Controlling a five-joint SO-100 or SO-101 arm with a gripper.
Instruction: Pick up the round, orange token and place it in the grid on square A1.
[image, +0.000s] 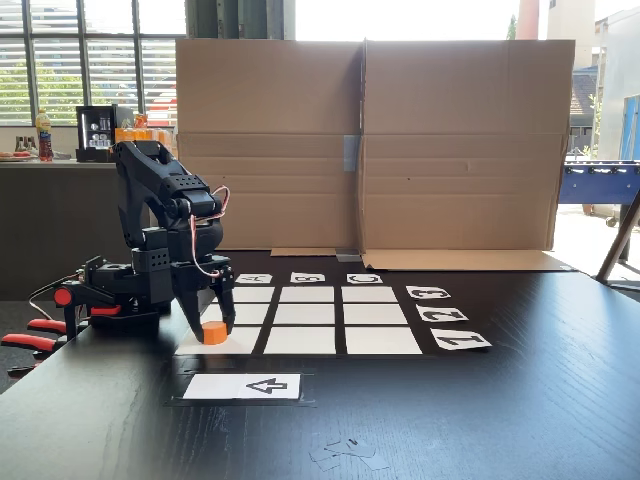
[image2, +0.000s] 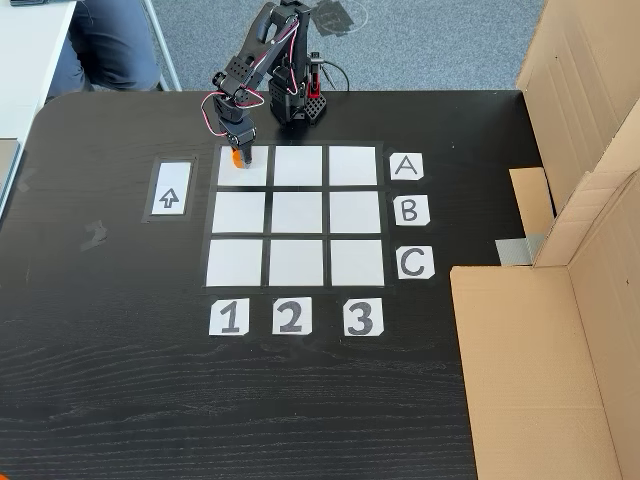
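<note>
The token (image: 215, 332) sits on square A1 (image2: 243, 173), the corner cell of the grid (image2: 296, 215) nearest the arm, toward that cell's arm-side edge in both fixed views. The gripper (image: 210, 325) points straight down over it, a finger on either side; the jaws stand narrowly parted about the token, though actual contact cannot be confirmed. The arrow card (image2: 169, 190) lies just beside the grid on the black desk (image2: 120, 380). Cardboard panels (image: 370, 140) stand along the desk's far edge.
</note>
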